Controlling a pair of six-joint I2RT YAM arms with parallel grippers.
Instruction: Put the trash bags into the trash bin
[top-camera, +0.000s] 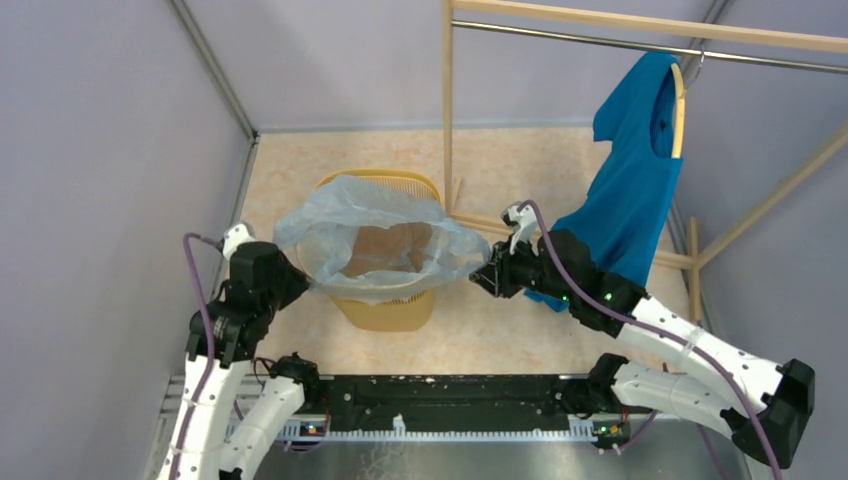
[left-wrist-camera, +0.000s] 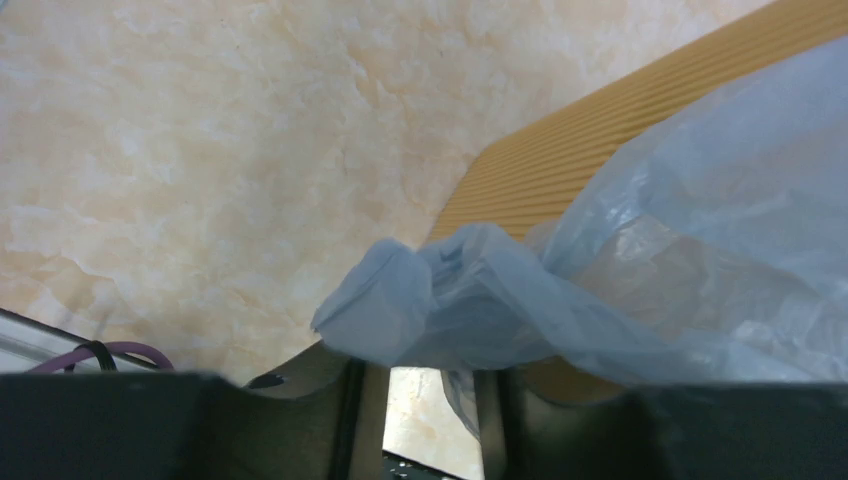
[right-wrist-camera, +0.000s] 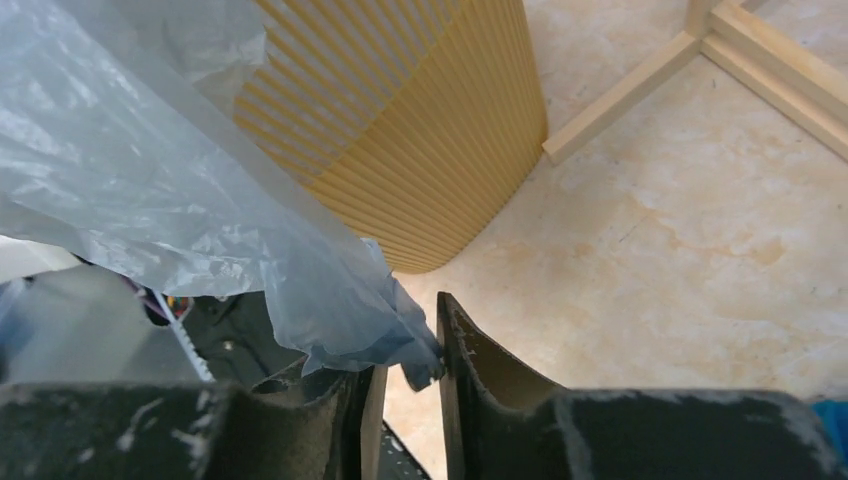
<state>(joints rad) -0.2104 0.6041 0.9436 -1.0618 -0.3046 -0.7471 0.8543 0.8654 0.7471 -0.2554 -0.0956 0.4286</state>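
The trash bag (top-camera: 330, 215), thin pale blue film, is spread open over the rim of the yellow-orange trash bin (top-camera: 392, 312), and its mouth is stretched wide. My left gripper (top-camera: 300, 277) is opening at the bag's left edge beside the bin. In the left wrist view the film (left-wrist-camera: 600, 290) bunches over my left gripper (left-wrist-camera: 432, 362) next to the bin wall (left-wrist-camera: 540, 170). My right gripper (top-camera: 484, 277) is slightly open at the bag's right edge. The right wrist view shows a fold of the bag (right-wrist-camera: 150, 180) between that gripper's parted fingers, with the bin (right-wrist-camera: 420, 140) just beyond.
A bright blue shirt (top-camera: 635, 190) hangs on a wooden rack (top-camera: 447, 100) at the right, close behind my right arm. The rack's floor bars (right-wrist-camera: 620, 95) lie right of the bin. Purple-grey walls enclose the marbled floor (left-wrist-camera: 200, 150).
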